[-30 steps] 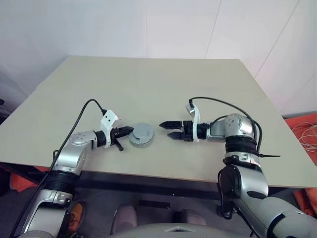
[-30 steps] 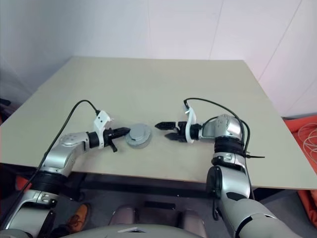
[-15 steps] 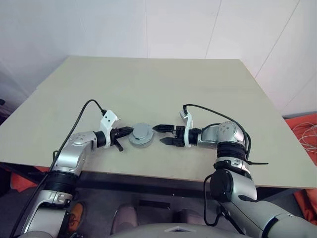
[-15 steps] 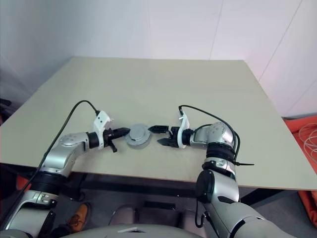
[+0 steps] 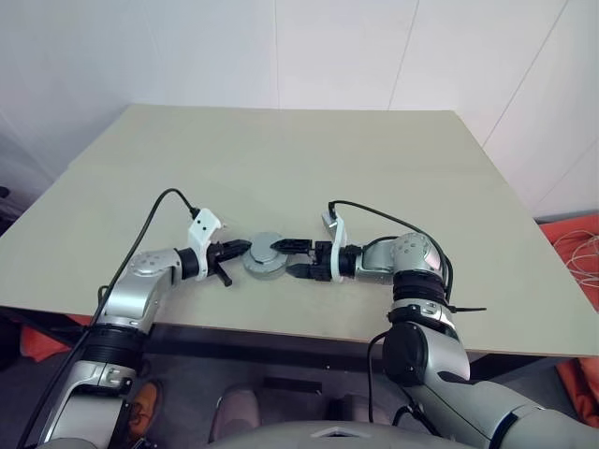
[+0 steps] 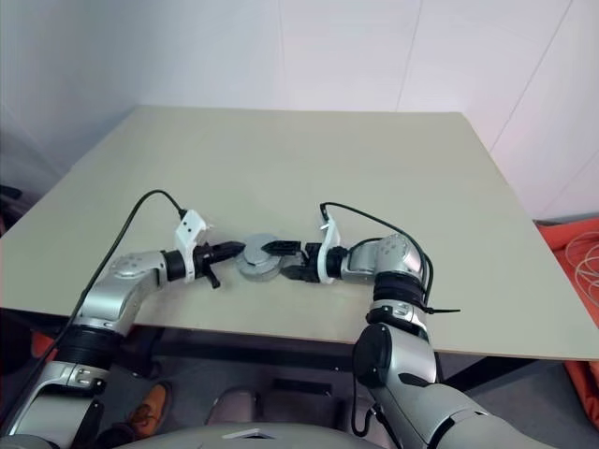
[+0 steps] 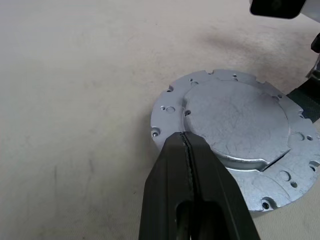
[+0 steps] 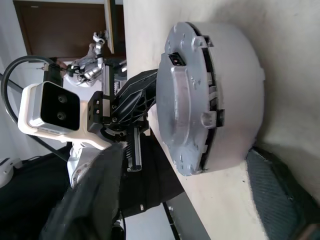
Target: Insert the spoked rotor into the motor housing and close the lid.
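Our spread right gripper (image 5: 287,258) had closed in around the lid (image 5: 266,254), seemingly unclamped; left gripper (image 5: 236,250) clenched empty.

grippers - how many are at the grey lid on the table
2: the left gripper, shut, at the lid's left edge; the right gripper, fingers either side of the lid's right edge.

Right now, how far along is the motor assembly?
The lid lies plain grey face up on the stacked unit on the table, so insertion and covering look done. In hand: the shut left gripper rests at one edge, and the open right gripper straddles the other. Left: probably seating it, then letting go.
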Robot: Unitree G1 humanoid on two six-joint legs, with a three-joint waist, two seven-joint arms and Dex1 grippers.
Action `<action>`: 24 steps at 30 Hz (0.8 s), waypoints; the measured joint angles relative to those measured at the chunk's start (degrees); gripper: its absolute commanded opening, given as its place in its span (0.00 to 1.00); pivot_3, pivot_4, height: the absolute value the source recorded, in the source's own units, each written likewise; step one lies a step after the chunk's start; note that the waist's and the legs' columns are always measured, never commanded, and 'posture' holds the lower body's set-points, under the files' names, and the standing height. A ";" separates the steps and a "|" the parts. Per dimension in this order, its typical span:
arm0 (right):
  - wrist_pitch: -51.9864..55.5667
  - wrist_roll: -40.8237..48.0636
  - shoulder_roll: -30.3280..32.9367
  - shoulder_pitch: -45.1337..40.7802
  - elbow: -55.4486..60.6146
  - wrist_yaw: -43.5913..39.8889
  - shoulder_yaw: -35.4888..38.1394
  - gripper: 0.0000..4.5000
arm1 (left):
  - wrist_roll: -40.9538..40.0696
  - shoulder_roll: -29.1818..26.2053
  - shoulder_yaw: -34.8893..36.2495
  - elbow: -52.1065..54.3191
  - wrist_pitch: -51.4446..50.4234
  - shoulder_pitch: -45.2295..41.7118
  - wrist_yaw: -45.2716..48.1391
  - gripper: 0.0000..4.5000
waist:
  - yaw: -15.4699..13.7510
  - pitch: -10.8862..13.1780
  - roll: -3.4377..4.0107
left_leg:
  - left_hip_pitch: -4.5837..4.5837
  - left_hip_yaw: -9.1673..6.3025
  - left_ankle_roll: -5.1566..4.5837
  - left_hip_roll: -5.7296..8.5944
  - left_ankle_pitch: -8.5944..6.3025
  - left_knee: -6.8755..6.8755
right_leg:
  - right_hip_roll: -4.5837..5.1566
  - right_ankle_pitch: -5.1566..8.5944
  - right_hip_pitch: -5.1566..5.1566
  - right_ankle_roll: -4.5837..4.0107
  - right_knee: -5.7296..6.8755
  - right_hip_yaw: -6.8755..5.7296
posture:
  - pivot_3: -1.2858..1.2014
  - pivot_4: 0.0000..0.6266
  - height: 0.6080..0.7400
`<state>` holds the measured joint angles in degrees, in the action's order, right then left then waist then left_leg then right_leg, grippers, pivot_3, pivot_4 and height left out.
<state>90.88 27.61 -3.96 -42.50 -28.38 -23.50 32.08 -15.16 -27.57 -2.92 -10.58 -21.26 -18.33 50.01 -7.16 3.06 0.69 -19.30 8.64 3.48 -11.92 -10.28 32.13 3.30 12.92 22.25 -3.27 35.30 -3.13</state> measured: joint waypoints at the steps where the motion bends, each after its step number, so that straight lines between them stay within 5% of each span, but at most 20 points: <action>1: -0.14 0.00 0.05 0.00 -0.01 0.22 0.01 0.65 | 0.02 -0.07 0.09 -0.01 -0.03 0.01 -0.02 0.00 | 0.00 0.00 0.00 | -0.03 0.00 0.00 0.00 0.00 -0.01 | 0.00 0.00 0.03 0.00 0.00 0.00 | 0.52 0.00 1.00; 7: -0.27 0.69 0.56 -0.07 -0.01 0.68 0.99 0.23 | -0.01 -0.56 0.48 -0.07 -0.47 0.06 0.01 0.00 | -0.03 0.00 0.00 | -0.20 -0.01 0.00 0.01 0.00 -0.03 | 0.00 0.00 0.15 0.01 -0.06 0.00 | 0.52 0.00 1.00; 20: -0.42 1.77 0.20 -0.07 0.17 1.59 0.95 0.23 | -1.58 -0.37 1.47 0.36 -1.70 0.84 -0.23 0.00 | -0.04 0.01 0.01 | -0.30 -0.01 0.00 0.00 0.00 -0.03 | -0.01 0.00 0.23 0.02 -0.09 -0.01 | 0.52 0.00 1.00; 24: -0.58 2.12 0.08 -0.10 0.51 1.84 0.99 0.23 | -6.39 3.72 6.24 0.44 -4.65 1.12 -3.26 0.00 | 0.01 0.02 0.00 | -0.47 -0.01 0.01 0.00 0.01 0.00 | -0.01 -0.01 0.39 0.01 -0.07 -0.01 | 0.52 0.00 1.00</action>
<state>90.30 29.73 -3.89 -42.60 -27.87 -21.66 33.07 -21.55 -23.85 3.33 -10.14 -25.91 -17.21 46.76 -7.15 3.07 0.69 -19.78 8.64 3.49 -11.91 -10.27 32.13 3.29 12.92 22.64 -3.26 35.23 -3.14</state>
